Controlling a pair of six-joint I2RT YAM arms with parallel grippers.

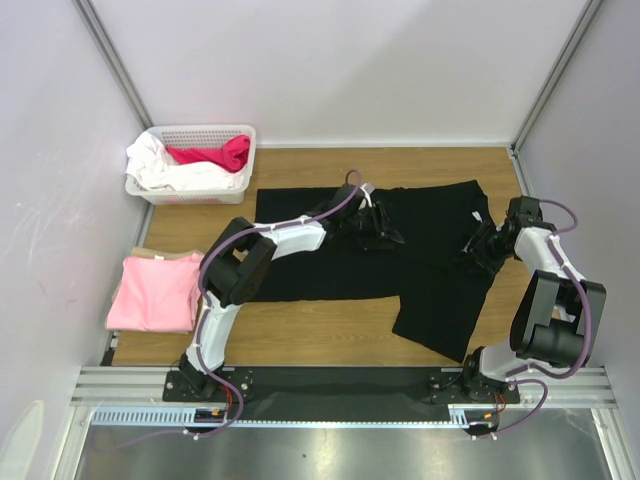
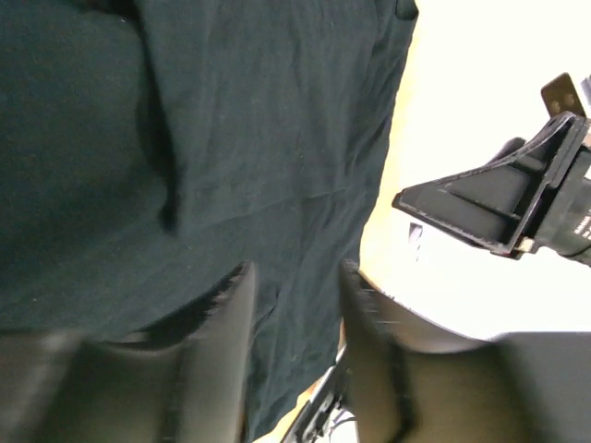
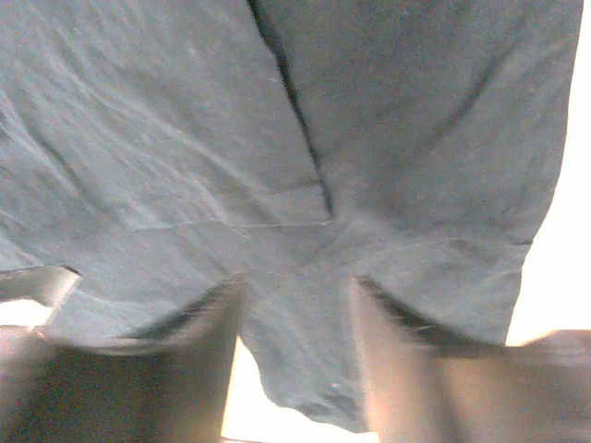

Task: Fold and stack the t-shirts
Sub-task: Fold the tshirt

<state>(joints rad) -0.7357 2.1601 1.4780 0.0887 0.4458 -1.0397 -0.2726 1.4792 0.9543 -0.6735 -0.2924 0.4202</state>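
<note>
So the pink t-shirt (image 1: 155, 292) is sitting folded into a neat-ish square at the near left of the table (image 1: 330, 330), which looks like the start of the stack to me. The black t-shirt (image 1: 430, 290) is the one being worked on. It's spread over the middle and right of the table in a lopsided L, with the right part hanging nearer than the rest, so I'd call it flattened out but not properly folded yet. Both arms are over its far half: the left gripper (image 1: 378, 232) near the middle of the cloth, the right gripper (image 1: 478, 250) close to the right edge. In the wrist views the fingers on each one are apart with only black cloth showing in the gap, so neither is pinching anything. The basket (image 1: 200, 130) at the far left has white and red cloth in it, can't tell what those are. My guess for the next move: each gripper needs to get down onto an edge or corner, close on a single layer and bring it across evenly so the fold doesn't bunch up. Then the whole bundle goes left onto the pink one.
</note>
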